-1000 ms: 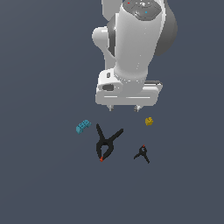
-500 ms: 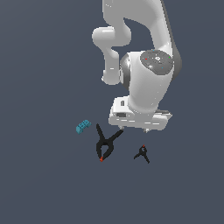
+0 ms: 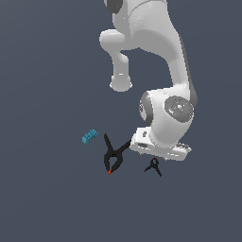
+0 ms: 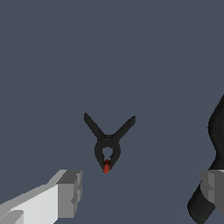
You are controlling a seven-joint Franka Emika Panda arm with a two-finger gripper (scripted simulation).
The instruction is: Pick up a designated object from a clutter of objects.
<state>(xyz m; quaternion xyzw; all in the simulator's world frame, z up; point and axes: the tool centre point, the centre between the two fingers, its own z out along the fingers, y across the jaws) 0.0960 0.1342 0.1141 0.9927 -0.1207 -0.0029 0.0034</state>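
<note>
The small black spring clamp (image 4: 108, 146) with a tiny red tip lies flat on the dark grey surface. In the exterior view it (image 3: 153, 167) shows just below my hand. My gripper (image 4: 140, 190) is open and empty, low over the surface, with one finger (image 4: 68, 192) close beside the clamp's red tip and the other finger (image 4: 213, 186) far apart from it. The clamp lies a little off the line between the fingers and touches neither. The larger black clamp (image 3: 113, 156) lies to the exterior view's left, and a blue toy block (image 3: 89, 136) lies beyond it. The yellow block is hidden.
The larger clamp's handle (image 4: 214, 144) shows in the wrist view right by the far finger. The white arm (image 3: 165, 108) stands over the back of the scene in the exterior view and hides the surface behind it.
The arm has moved down and toward the exterior view's right. The hand went from above the larger clamp to low over the small clamp. No object has moved.
</note>
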